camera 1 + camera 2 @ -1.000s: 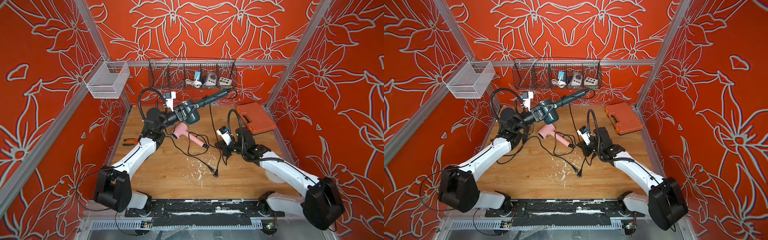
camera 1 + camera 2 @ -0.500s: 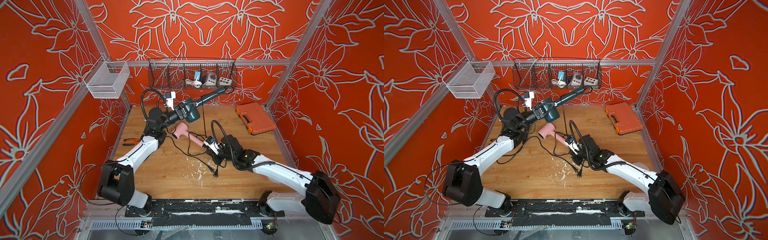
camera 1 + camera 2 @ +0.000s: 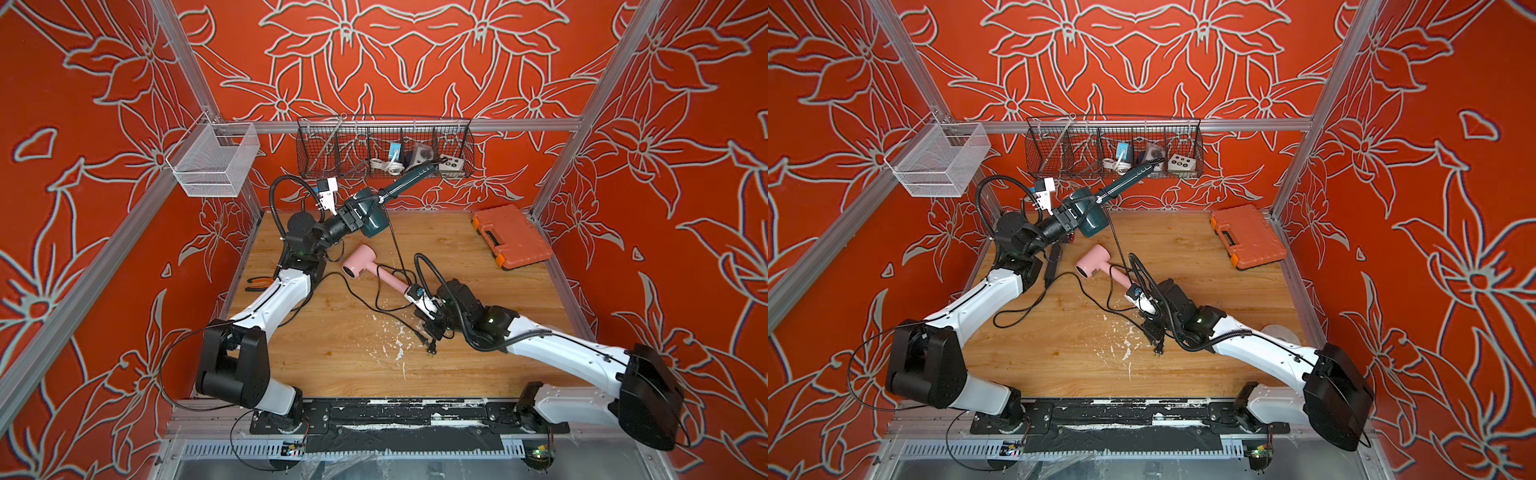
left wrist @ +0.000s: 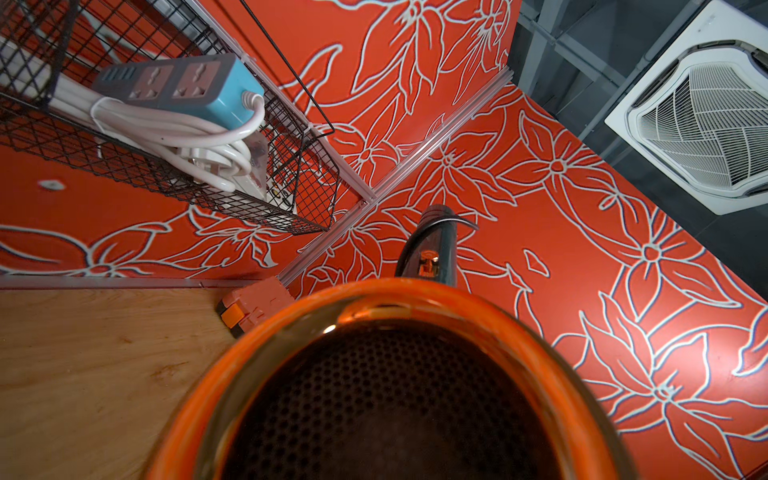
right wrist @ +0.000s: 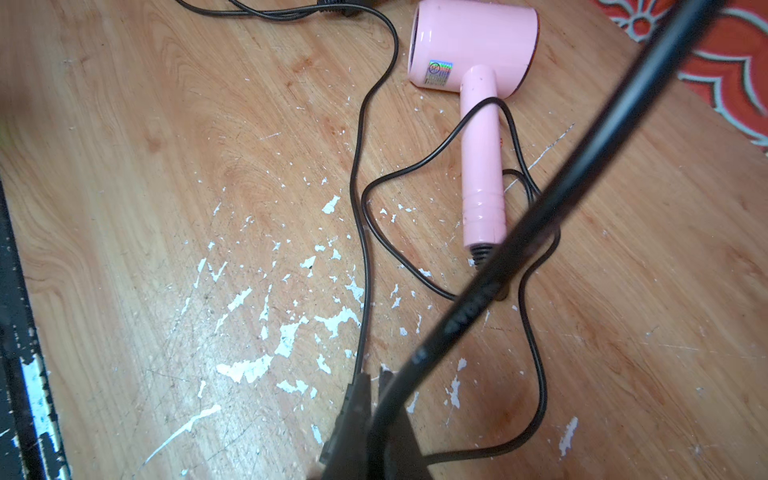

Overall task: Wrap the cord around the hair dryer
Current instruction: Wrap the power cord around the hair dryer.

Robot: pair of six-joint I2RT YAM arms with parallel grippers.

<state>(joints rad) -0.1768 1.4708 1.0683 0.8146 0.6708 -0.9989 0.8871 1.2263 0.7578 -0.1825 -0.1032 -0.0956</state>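
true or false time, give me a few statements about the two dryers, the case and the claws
1. The left claw holds the teal hair dryer off the table. True.
2. The pink hair dryer stands in the wire basket. False: it lies on the table.
3. The orange case is open. False: it is closed, at the table's far right corner.
4. A blue power strip sits in the wire basket. True.
5. The right claw is wide open. False: it is shut on the cord, low over the table.
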